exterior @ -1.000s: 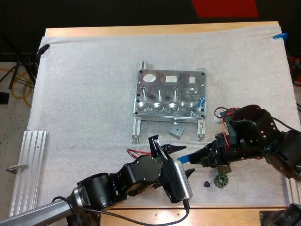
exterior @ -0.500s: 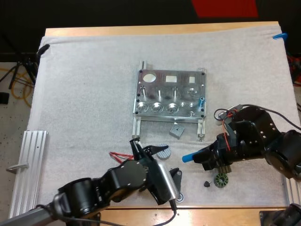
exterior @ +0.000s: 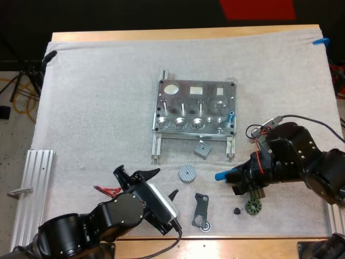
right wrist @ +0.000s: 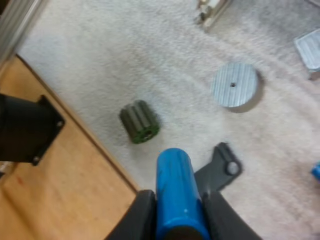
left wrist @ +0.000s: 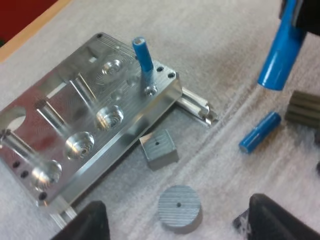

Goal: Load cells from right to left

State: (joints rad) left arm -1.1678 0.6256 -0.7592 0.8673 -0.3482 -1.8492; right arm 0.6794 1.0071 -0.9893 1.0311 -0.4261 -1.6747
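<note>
My right gripper [right wrist: 176,216] pinches smooth bright blue cylinder [right wrist: 176,182], near ribbed dark gear [right wrist: 140,122]. My left gripper [exterior: 162,183] spread, empty. 1 upright blue cell [exterior: 231,115] at right end of machined metal fixture [exterior: 195,113], apart from both.

**Room left and far, clutter at the near right**

The mat [exterior: 97,108] lies bare left of the fixture [exterior: 195,113] and beyond it. Between my left end effector [exterior: 165,182], fingers wide apart, and my right end effector [exterior: 233,178] sit the disc [exterior: 186,173] and the bracket [exterior: 201,211]. The block [exterior: 202,149] lies between the fixture's legs; an upright cell [exterior: 230,115] stands at its right edge. My held cell [exterior: 222,175] juts toward the disc. The gear [exterior: 252,205] and a loose cell [left wrist: 259,132] lie just beside my right end effector.
</note>
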